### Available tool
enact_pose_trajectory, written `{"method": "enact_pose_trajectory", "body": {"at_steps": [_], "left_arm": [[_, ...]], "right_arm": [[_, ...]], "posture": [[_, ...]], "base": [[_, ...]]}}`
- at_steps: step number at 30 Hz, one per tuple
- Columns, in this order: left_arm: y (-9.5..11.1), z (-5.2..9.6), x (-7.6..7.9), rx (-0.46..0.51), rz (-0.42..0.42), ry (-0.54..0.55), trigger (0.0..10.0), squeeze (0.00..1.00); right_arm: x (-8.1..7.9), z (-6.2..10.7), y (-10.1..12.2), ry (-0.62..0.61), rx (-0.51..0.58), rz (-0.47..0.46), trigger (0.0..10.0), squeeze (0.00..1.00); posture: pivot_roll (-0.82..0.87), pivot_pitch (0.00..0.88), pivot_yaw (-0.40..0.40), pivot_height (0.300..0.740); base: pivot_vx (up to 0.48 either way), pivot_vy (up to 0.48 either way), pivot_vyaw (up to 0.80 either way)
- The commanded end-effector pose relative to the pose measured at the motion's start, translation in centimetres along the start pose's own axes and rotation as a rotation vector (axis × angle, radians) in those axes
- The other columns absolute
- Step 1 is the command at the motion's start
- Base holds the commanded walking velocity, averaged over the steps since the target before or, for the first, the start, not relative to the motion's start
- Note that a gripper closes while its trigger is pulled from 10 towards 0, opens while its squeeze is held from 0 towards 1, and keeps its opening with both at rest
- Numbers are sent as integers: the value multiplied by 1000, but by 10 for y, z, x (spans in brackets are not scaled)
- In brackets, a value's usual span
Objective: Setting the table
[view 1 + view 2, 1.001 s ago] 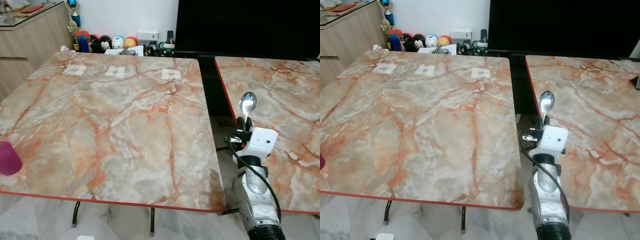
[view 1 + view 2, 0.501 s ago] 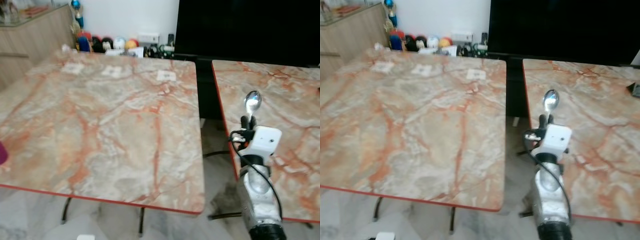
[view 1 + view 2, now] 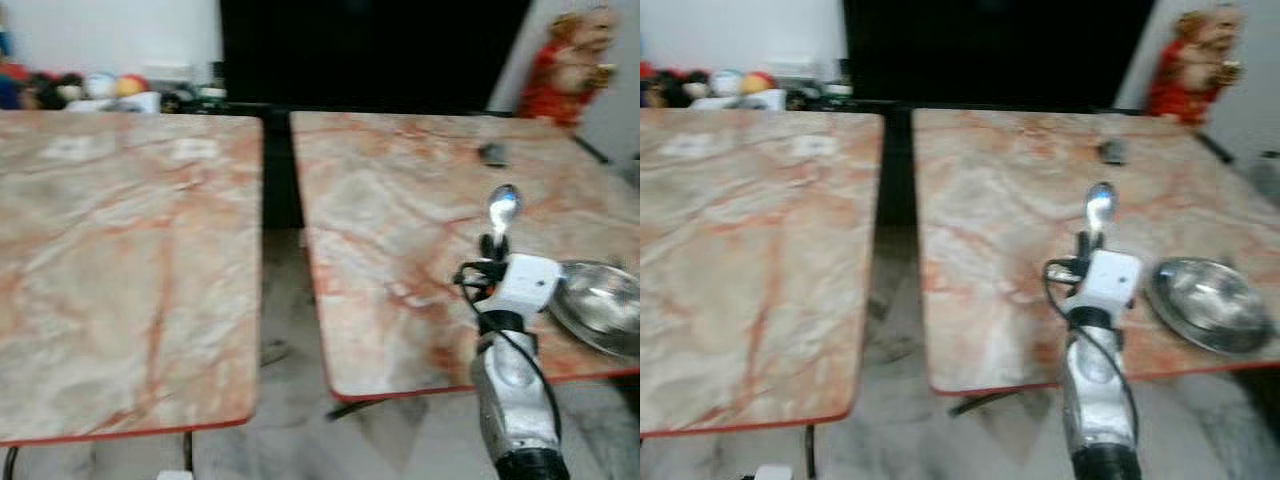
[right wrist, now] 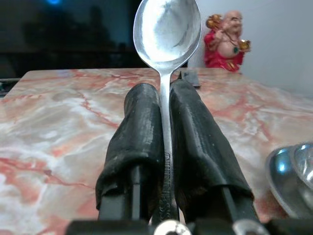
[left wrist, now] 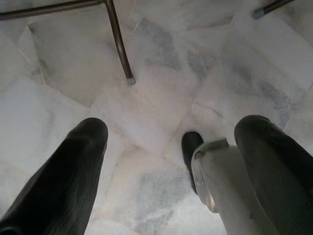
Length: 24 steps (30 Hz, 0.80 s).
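Fingers [image 4: 146,142] of the right arm pinch the spoon [image 4: 167,34], bowl end pointing up. The bowl [image 3: 598,303] sits low right on the tabletop [image 3: 400,210], just right of them.

right gripper [image 4: 165,105] raised, jaws clamped; left gripper [image 5: 166,142] apparently open, floorward.

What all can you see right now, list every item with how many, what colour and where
marble-look tables: two, orange-veined with red edges, side by side with a gap between
spoon: one, silver, upright in the right gripper, bowl up
metal bowl: one, silver, near edge of the right-hand table
small dark object: one, far part of that table, too blurred to identify
figurine: one, red and gold, beyond that table
toys: several, mixed colours, blurred, behind the left-hand table
floor: pale marble tiles
right gripper: black, shut on the spoon
left gripper: black, open, hanging above the floor
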State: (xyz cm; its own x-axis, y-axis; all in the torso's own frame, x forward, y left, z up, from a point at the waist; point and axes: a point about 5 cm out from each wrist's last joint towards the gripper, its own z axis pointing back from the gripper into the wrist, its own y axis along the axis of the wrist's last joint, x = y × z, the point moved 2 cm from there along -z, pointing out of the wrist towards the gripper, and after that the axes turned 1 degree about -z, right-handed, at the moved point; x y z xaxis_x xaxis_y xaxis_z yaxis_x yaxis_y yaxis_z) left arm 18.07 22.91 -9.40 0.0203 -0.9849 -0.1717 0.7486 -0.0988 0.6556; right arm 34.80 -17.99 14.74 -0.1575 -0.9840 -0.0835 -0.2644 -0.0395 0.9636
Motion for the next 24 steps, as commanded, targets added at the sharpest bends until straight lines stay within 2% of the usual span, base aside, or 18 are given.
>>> {"method": "enact_pose_trajectory", "body": {"at_steps": [1,24], "left_arm": [[-8,2,4,-27,1,-13,10000,0],[-7,2,1,-27,0,-13,10000,0]], "right_arm": [[4,-2,6,-9,25,13,10000,0],[6,-6,16,-7,66,40,10000,0]], "posture": [[21,76,-15,740],[9,83,-8,740]], "base": [[0,-431,0],[0,-423,0]]}}
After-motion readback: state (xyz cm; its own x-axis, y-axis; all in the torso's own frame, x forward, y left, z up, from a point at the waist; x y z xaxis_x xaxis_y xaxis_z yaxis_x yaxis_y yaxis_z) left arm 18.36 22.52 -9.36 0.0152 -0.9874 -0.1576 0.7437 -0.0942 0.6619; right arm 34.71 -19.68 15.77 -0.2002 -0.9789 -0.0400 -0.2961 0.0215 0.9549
